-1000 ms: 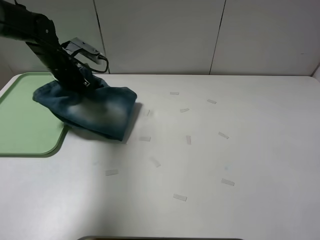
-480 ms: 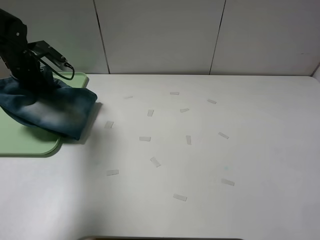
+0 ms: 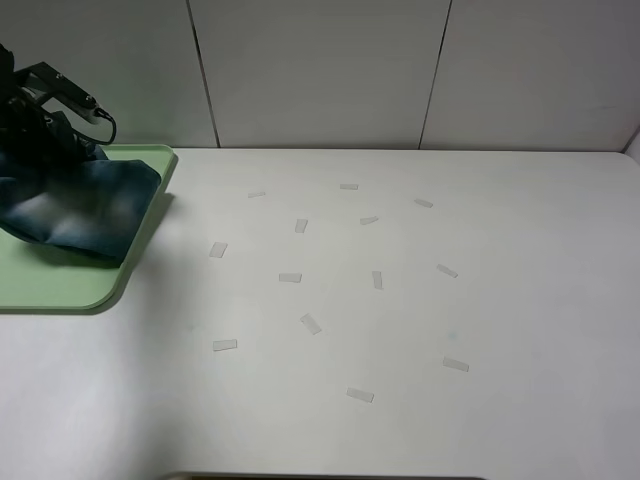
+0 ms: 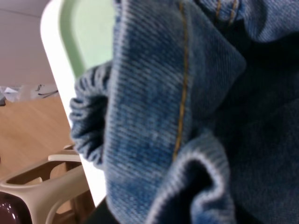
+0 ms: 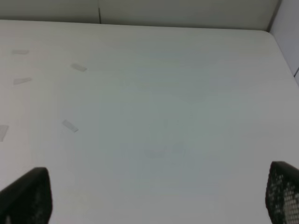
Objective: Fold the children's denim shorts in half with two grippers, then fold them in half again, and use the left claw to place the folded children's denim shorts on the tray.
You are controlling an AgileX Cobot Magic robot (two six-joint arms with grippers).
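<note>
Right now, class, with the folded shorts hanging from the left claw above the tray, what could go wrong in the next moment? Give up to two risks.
1. The children's denim shorts hang near the tray's right edge; released here, a corner might land on the table rather than inside the tray.
2. The left claw pinches only one bunched part of the cloth, so the fold may well open as the shorts settle.

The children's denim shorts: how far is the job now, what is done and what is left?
Done: the children's denim shorts are a folded bundle, so both folds look finished. In hand: the left claw holds the bundle over the tray, jaws shut on the denim; whether it rests on the tray I cannot tell. Left: set it down, release and withdraw. The right gripper is open over the bare table.
</note>
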